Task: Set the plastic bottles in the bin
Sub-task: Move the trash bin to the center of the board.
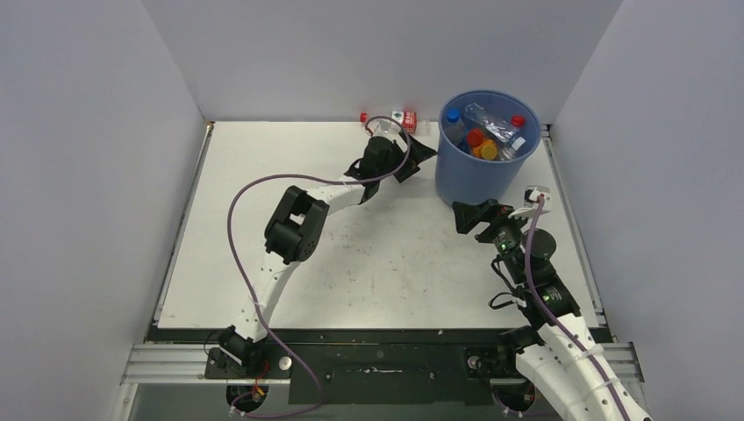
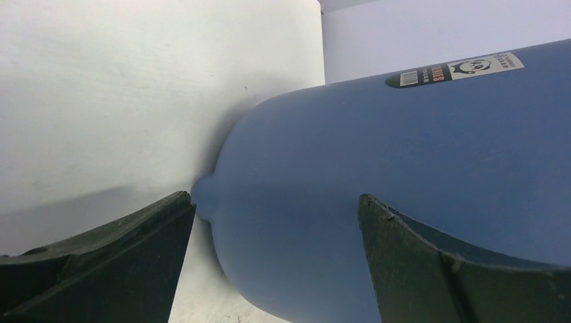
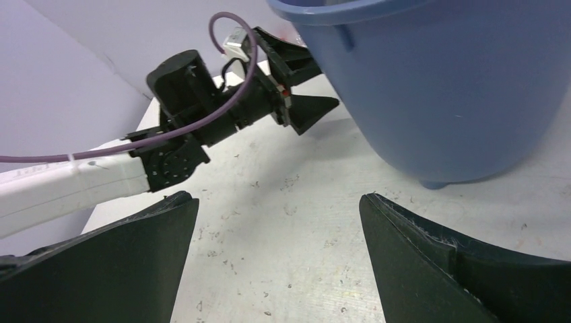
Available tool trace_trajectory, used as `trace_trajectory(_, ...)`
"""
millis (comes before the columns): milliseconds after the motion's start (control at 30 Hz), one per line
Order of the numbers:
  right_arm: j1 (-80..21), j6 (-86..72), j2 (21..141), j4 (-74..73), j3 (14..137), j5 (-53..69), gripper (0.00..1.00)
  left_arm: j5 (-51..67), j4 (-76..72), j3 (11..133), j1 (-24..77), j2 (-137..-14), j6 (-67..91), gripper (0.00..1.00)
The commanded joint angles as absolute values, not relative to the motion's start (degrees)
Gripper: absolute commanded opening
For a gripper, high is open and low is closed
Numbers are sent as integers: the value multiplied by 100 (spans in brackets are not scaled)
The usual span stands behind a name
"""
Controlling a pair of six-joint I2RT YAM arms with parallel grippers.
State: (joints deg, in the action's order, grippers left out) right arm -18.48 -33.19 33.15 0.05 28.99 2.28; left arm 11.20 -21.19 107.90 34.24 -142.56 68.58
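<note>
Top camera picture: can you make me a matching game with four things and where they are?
Things:
1. bin
2. red-labelled bottle
3. left gripper
4. right gripper

Places:
A. open, on the near side of the bin
B. lying at the far edge of the table
C. open, on the bin's left in the picture, facing its wall
D. standing at the far right, with other bottles inside

Pairs: 1-D, 2-B, 3-C, 4-A
</note>
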Motion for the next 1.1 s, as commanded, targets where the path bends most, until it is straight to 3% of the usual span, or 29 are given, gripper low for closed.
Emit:
trace_trajectory(0,-1904,-3145,3338,117,3313,580,94,1259,-2390,11278,3687,-14419,6858,90)
trace_trajectory(367,-1929,-2618,3689,18,4019,1353,94,1467,-2618,11419,3819,-14270,6633,90)
trace_trajectory(733,-2765,-2152,5153,282,5393,1167,94,1000,-4214,7894,2589,-11246,6862,97)
trace_trajectory(900,-4310,-1328,6515,328,6307,-298,94,691,-3880,6643,1978,-9833,6617,96)
trace_trajectory(1067,-4457,-1585,7908,838,6980,-1352,94,-803,-2539,5305,1479,-8286,6495,96)
